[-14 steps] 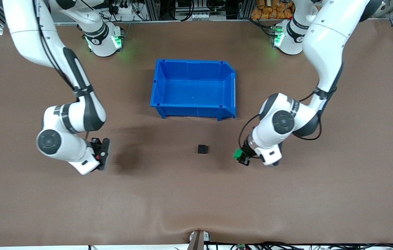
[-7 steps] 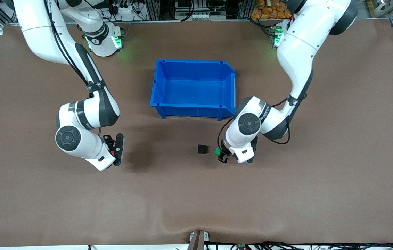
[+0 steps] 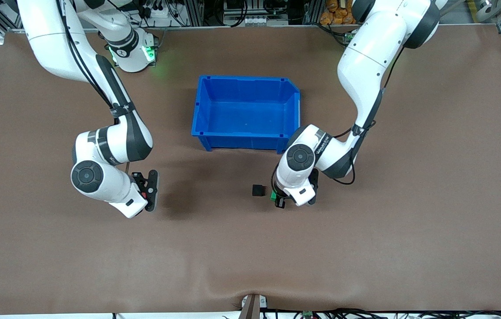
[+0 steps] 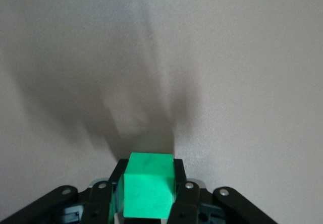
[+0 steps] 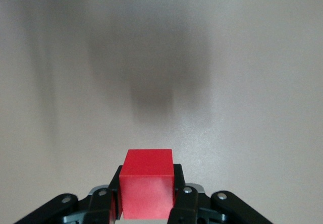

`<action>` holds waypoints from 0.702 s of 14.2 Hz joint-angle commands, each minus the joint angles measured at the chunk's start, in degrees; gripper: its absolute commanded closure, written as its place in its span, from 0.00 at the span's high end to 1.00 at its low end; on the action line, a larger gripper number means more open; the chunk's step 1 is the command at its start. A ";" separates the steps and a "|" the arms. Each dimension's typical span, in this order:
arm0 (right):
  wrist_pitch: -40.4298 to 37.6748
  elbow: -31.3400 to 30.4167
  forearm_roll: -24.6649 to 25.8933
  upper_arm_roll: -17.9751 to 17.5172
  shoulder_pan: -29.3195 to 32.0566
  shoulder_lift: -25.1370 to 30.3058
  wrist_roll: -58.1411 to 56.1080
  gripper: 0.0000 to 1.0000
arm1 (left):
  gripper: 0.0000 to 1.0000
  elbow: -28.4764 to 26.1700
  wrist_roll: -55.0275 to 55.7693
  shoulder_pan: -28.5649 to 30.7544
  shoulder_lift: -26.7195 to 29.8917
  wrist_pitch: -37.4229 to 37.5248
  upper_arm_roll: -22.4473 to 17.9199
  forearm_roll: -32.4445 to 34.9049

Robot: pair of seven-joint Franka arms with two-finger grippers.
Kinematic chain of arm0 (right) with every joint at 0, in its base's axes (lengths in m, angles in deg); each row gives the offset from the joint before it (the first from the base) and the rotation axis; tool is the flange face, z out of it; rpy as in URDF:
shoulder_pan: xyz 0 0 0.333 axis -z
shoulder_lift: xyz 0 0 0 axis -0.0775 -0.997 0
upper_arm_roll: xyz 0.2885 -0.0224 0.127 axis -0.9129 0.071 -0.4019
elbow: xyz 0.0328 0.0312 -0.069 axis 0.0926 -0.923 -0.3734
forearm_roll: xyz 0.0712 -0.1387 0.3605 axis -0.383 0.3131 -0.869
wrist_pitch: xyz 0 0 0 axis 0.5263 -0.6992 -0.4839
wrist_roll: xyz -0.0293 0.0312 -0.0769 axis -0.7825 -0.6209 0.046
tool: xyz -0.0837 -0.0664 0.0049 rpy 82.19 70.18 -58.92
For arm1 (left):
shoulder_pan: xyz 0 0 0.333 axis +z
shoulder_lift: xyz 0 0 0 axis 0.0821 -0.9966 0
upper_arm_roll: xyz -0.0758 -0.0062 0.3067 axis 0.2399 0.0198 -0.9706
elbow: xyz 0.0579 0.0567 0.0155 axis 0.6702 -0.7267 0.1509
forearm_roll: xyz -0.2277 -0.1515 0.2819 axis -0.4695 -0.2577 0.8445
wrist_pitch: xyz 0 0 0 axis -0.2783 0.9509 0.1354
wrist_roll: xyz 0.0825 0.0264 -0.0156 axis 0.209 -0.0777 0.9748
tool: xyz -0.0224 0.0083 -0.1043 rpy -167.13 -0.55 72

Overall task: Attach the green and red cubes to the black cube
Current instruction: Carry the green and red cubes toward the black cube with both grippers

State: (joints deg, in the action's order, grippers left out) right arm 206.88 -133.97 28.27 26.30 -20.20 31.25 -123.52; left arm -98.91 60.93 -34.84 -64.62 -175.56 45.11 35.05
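The black cube (image 3: pixel 258 190) sits on the brown mat, nearer to the front camera than the blue bin. My left gripper (image 3: pixel 277 197) hangs low over the mat just beside it, toward the left arm's end, shut on the green cube (image 3: pixel 273 195). In the left wrist view the green cube (image 4: pixel 149 190) fills the jaws of the left gripper (image 4: pixel 149 196); the black cube is out of that view. My right gripper (image 3: pixel 149 192) is over bare mat toward the right arm's end, shut on the red cube (image 5: pixel 148 189), which sits squarely in its jaws in the right wrist view.
The blue bin (image 3: pixel 243 79) stands open and empty at the table's middle, between the two arm bases. Brown mat (image 3: pixel 250 257) spreads wide around the cubes toward the front camera.
My left arm has swung in with the green cube until it is close beside the black cube. My right arm shifted toward the middle with the red cube, then held still.
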 commanded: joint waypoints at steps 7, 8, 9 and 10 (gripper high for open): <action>-0.83 0.56 0.00 0.23 -1.38 0.25 -1.12 0.00 | 0.00 1.89 11.89 -3.62 -0.73 0.93 -1.12 0.36; -0.83 0.47 0.00 0.23 -1.47 0.25 -1.12 0.00 | 0.00 1.89 12.69 -3.71 -0.82 0.84 -1.03 0.36; -0.83 0.47 0.00 0.23 -1.47 0.25 -1.12 0.00 | 0.00 1.89 14.09 -3.88 -0.82 0.75 -1.03 0.27; -0.83 0.47 0.00 0.23 -1.47 0.25 -1.12 0.00 | 0.00 1.89 15.49 -4.32 -0.82 0.75 -1.03 0.27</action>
State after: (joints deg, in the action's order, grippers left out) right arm 206.83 -133.88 28.26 26.32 -21.51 31.25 -123.73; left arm -98.75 73.20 -37.72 -64.68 -175.53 45.01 35.05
